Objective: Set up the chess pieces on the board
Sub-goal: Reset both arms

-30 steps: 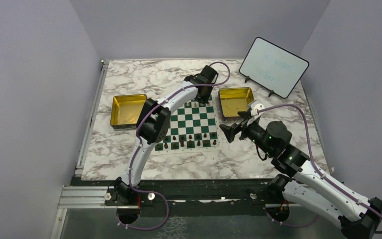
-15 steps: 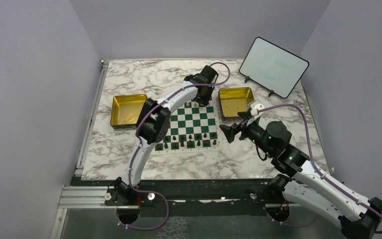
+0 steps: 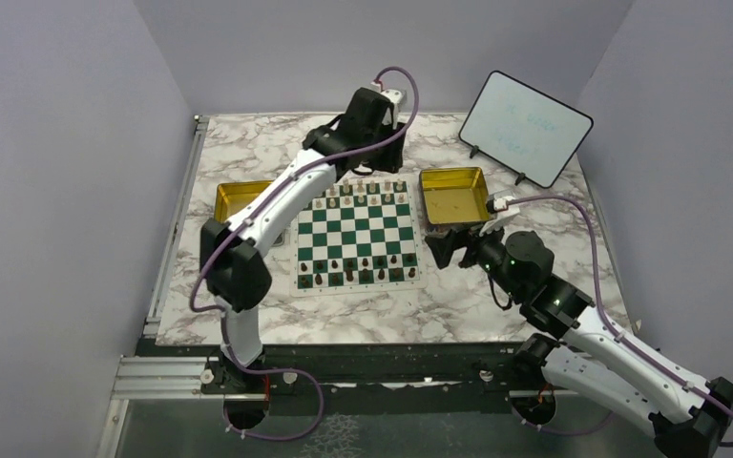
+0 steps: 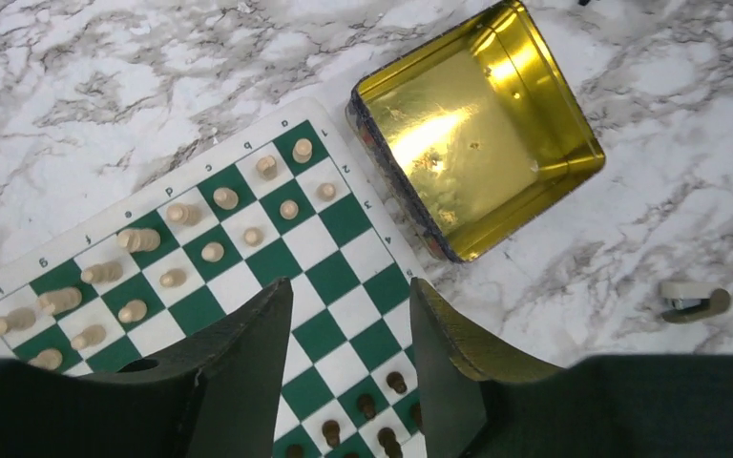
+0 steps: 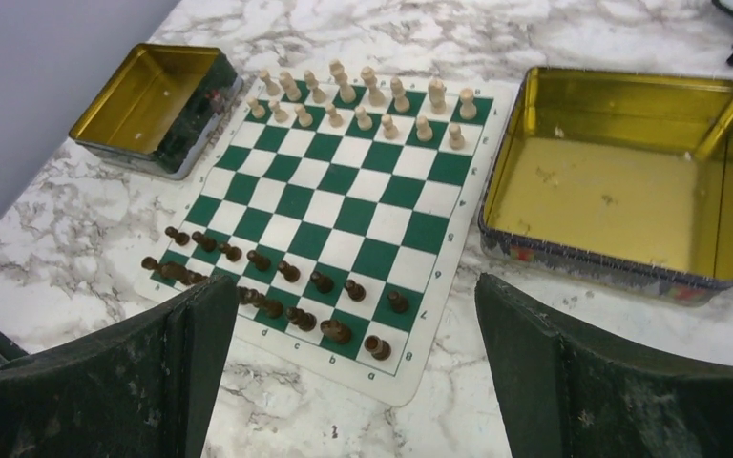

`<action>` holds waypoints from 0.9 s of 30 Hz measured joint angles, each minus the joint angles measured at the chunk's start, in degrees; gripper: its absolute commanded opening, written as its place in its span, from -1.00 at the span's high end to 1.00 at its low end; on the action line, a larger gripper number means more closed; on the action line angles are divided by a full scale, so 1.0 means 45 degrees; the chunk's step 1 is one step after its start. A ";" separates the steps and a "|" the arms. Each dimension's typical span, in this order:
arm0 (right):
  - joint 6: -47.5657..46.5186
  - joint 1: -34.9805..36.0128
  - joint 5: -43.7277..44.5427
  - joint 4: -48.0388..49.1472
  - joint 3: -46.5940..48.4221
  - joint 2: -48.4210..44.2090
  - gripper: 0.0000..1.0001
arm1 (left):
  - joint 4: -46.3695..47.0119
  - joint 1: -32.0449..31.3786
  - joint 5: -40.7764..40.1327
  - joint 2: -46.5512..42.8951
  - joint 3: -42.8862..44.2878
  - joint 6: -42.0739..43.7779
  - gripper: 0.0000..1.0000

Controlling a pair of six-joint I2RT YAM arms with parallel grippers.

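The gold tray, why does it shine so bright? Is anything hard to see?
Left wrist view: light bounces off the gold tray floor as a bright glare patch. Right wrist view: the same tray glows duller, and the chess pieces look sharp. Top external view: the pieces are tiny, and the whiteboard writing is too faint to read.

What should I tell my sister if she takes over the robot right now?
Left pincer: open, empty, up above the board.
Right pincer: open, empty, hovering by the board's right side.
Light pieces: two rows along the far edge.
Dark pieces: two rows along the near edge.
Left gold tray and right gold tray: both look empty.
Done: seemingly every piece is on the board.
Left: check that each piece stands upright on its proper square; they are too small to tell.
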 measured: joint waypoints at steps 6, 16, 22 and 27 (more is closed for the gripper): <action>0.1656 0.0005 0.0957 -0.1404 0.0835 0.1175 -1.00 | 0.1554 0.0000 0.0374 -0.3997 -0.3895 -0.0801 -0.98; 0.3215 0.0005 0.1642 -0.2871 0.1836 0.1899 -1.00 | 0.3623 0.0005 0.0063 -1.0452 -1.0380 -0.2249 -0.98; 0.3478 0.0005 0.1651 -0.2866 0.1836 0.1787 -1.00 | 0.4449 0.0005 -0.0471 -1.3726 -1.3270 -0.2924 -0.98; 0.3492 0.0005 0.1685 -0.2856 0.1836 0.1608 -1.00 | 0.4551 0.0015 -0.0520 -1.4571 -1.4324 -0.3254 -0.98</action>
